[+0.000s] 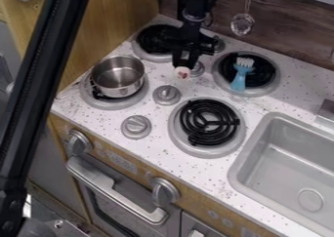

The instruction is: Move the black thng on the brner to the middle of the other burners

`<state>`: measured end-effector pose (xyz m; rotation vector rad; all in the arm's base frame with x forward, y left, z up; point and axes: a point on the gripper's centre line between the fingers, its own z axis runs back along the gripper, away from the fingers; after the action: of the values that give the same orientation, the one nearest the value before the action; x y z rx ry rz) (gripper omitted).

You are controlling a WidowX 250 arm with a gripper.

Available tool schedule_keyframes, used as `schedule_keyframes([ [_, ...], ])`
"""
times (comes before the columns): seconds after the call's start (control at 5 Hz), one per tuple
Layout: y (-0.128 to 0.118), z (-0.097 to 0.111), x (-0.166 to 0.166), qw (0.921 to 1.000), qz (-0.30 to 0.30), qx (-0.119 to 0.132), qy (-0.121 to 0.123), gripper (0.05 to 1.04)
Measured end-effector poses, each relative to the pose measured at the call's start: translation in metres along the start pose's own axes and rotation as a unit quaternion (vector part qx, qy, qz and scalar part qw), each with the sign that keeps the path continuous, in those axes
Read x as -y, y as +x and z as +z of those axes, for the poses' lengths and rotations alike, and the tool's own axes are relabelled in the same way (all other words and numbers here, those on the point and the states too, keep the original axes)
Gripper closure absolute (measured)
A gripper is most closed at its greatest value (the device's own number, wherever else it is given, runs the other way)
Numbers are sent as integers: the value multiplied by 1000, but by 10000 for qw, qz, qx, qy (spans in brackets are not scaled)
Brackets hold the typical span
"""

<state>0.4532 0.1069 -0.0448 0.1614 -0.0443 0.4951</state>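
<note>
The black gripper hangs over the stove between the two back burners, near the middle knobs. A small whitish thing with a red mark shows right at its lower end; whether it is held, I cannot tell. The black coil lies on the front right burner, and part of it looks raised or uneven. No other black thing stands out on that burner. My gripper is up and to the left of this coil, apart from it.
A metal pot sits on the front left burner. On the back right burner lies a blue brush. The back left burner is behind the gripper. Knobs stand between the burners, and a sink is at the right.
</note>
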Motion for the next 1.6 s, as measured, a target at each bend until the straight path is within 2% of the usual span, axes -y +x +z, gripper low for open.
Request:
schedule_keyframes([
  [0.2,9,-10,-7,9997,201,-61,-81,685],
  [0.4,11,-20,-8,9993,261,-200,-197,373],
  [0.6,12,-21,-7,9993,203,-191,-246,114],
  [0.8,2,-17,0,9988,-28,-373,-302,86],
  [1.0,-8,22,1,9982,-199,-276,-491,86],
  [1.2,-34,51,10,9927,-878,-197,-802,86],
  [1.4,-60,77,16,9875,-1350,102,-812,86],
  [1.6,-82,103,27,9772,-1858,425,-932,86],
])
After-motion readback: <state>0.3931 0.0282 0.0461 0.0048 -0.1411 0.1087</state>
